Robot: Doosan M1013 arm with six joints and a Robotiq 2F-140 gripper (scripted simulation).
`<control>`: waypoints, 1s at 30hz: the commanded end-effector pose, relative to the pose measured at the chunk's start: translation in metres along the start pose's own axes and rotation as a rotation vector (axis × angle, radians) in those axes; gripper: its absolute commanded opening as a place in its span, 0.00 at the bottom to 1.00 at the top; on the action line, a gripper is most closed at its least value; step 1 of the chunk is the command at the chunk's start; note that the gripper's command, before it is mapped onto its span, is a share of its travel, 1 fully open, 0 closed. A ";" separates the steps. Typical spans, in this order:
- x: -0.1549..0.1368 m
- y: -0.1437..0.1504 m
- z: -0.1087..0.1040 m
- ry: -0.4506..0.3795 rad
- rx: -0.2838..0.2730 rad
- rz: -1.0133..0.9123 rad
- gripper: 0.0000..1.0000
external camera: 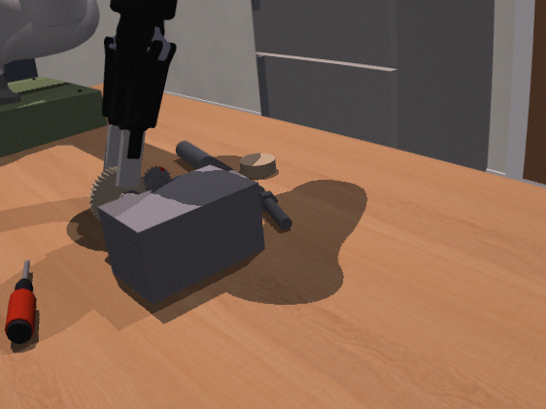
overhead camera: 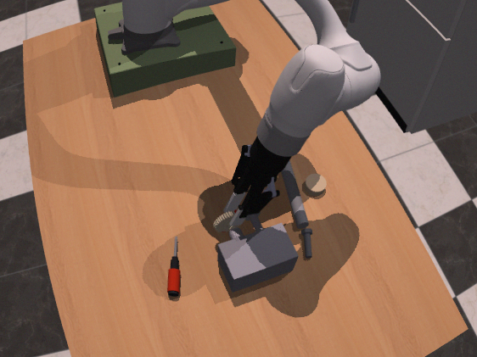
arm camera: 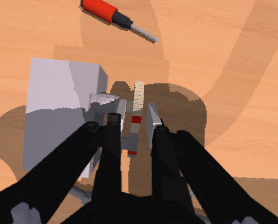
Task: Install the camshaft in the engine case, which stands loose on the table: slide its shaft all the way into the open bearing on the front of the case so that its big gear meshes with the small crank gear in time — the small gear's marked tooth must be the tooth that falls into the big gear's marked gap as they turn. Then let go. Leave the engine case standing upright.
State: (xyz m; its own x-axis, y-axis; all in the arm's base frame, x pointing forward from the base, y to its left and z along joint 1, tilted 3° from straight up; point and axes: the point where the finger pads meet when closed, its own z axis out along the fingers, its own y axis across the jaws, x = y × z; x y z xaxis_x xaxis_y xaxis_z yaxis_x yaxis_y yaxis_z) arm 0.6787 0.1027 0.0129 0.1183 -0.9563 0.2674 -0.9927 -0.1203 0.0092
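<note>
The grey engine case (overhead camera: 259, 255) (external camera: 185, 234) (arm camera: 55, 110) stands upright on the table. The camshaft's big pale gear (overhead camera: 221, 221) (external camera: 102, 192) (arm camera: 138, 95) stands on edge close to the case's front, with a red mark (arm camera: 136, 119) on its rim. Its shaft is hidden. The small dark crank gear (external camera: 155, 175) sits beside it, with a red spot at its top. My gripper (overhead camera: 237, 216) (external camera: 121, 178) (arm camera: 136, 110) straddles the big gear from above. Its fingers stand a little apart, with a gap on each side of the gear.
A red-handled screwdriver (overhead camera: 173, 274) (external camera: 20, 309) (arm camera: 112, 15) lies left of the case. A grey rod (overhead camera: 297, 204) (external camera: 199, 155), a dark bolt (overhead camera: 307, 242) (external camera: 277, 210) and a tan disc (overhead camera: 315, 184) (external camera: 258, 164) lie behind and right of it. The arm's green base (overhead camera: 165, 56) is at the back.
</note>
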 end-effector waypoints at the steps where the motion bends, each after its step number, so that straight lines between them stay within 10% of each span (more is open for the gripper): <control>1: 0.000 0.000 0.000 0.000 0.000 0.000 0.19; 30: 0.000 0.000 -0.003 0.000 0.000 0.000 0.19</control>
State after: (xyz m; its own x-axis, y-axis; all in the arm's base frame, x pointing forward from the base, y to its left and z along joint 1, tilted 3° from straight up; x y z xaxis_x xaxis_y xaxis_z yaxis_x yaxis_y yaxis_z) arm 0.6787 0.1031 0.0144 0.1184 -0.9563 0.2674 -0.9927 -0.1203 0.0092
